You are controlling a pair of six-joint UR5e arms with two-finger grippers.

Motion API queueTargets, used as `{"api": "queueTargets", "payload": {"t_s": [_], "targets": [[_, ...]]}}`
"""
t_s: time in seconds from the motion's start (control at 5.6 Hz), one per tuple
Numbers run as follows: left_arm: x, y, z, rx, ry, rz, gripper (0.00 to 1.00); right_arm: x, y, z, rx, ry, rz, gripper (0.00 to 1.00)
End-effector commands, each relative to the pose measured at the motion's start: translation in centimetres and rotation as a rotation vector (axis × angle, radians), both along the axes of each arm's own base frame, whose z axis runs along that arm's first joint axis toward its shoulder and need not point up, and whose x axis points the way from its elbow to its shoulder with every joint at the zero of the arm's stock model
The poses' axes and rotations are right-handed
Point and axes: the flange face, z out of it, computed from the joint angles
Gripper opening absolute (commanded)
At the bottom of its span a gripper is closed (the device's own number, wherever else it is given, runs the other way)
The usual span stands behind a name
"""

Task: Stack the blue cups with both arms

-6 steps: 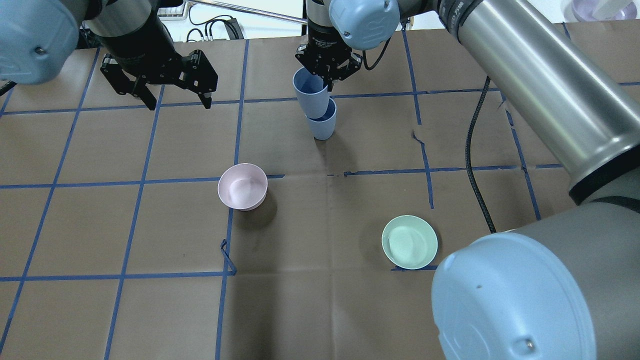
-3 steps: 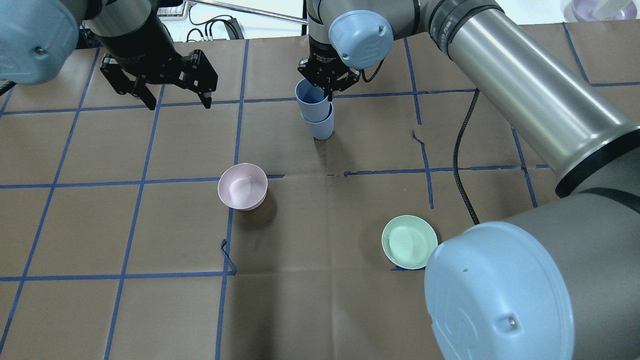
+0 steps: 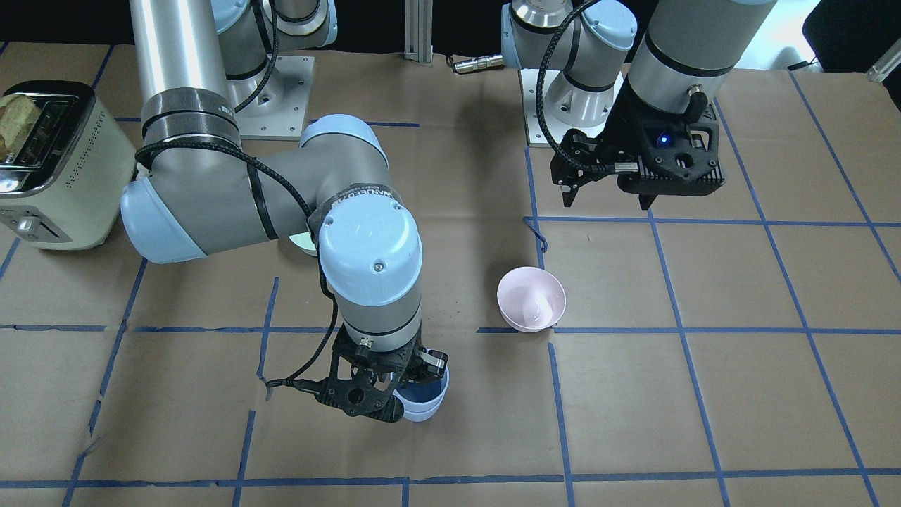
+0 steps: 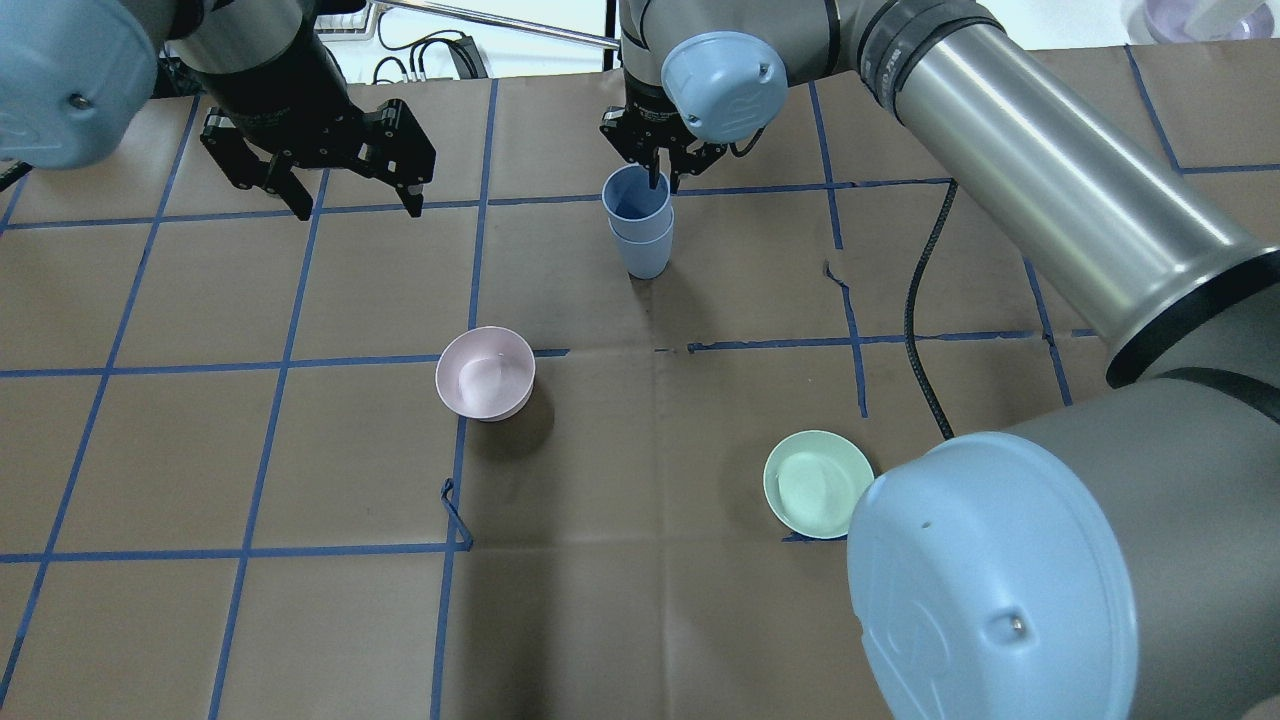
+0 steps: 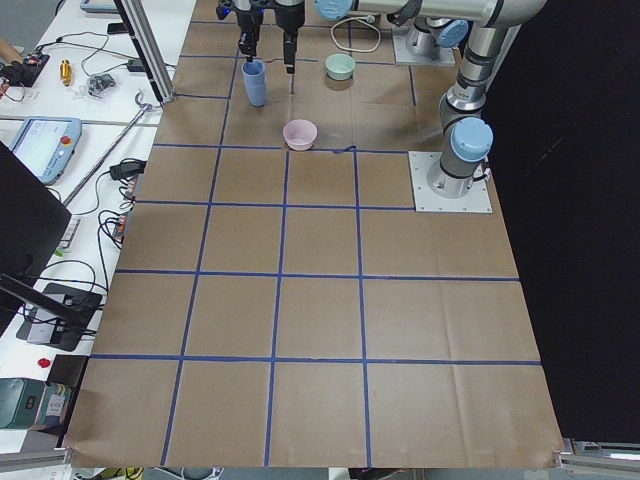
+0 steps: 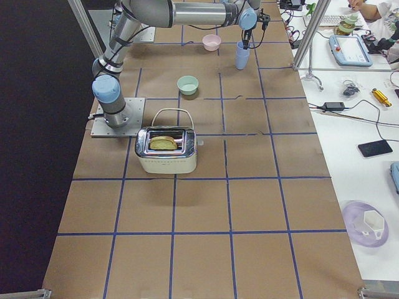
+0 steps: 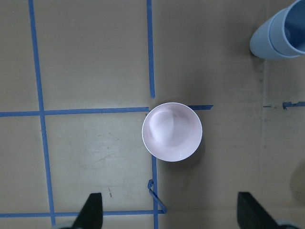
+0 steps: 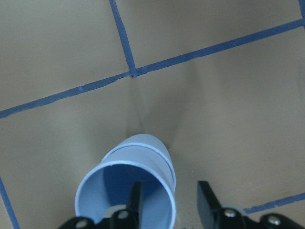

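The two blue cups stand nested and upright on the table, the upper cup (image 4: 634, 199) inside the lower cup (image 4: 645, 256). They also show in the front view (image 3: 428, 405) and the left wrist view (image 7: 281, 33). My right gripper (image 4: 656, 170) hangs just over the far rim. In the right wrist view its fingers (image 8: 135, 200) straddle the upper cup's wall (image 8: 167, 188), one inside and one outside, with a gap on each side, so it is open. My left gripper (image 4: 352, 197) is open and empty, high above the table to the left.
A pale pink bowl (image 4: 485, 372) sits left of centre, under the left wrist camera (image 7: 171, 132). A mint-green bowl (image 4: 812, 483) sits nearer the robot on the right. A toaster (image 3: 49, 162) stands at the table's right end. The right arm's cable (image 4: 925, 330) trails over the table.
The right gripper lowered the tilted upper cup into the lower one, so it now sits nested and upright. Its jaws have spread off the rim. The left arm has not moved.
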Motion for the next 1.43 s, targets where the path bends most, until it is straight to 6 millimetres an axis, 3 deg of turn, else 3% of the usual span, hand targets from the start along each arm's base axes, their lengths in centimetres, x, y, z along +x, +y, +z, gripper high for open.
{"api": "queueTargets", "payload": {"t_s": [0.0, 0.18, 0.36, 0.71, 0.89, 1.25], "targets": [[0.0, 0.0, 0.0, 0.000, 0.000, 0.002, 0.99, -4.0, 1.4, 6.4, 0.002, -0.018, 0.003, 1.00], [0.0, 0.0, 0.0, 0.000, 0.000, 0.001, 0.99, -8.0, 3.6, 10.3, 0.035, 0.004, 0.082, 1.00], [0.0, 0.0, 0.0, 0.000, 0.000, 0.001, 0.99, -11.8, 5.9, 11.7, 0.083, 0.020, 0.111, 1.00], [0.0, 0.0, 0.0, 0.000, 0.000, 0.001, 0.99, -19.0, 12.8, 12.0, 0.107, 0.022, 0.139, 1.00], [0.0, 0.0, 0.0, 0.000, 0.000, 0.001, 0.99, -20.2, 15.7, 12.0, 0.110, 0.016, 0.121, 1.00], [0.0, 0.0, 0.0, 0.000, 0.000, 0.001, 0.99, -20.2, 16.1, 12.1, 0.101, 0.020, 0.119, 1.00]]}}
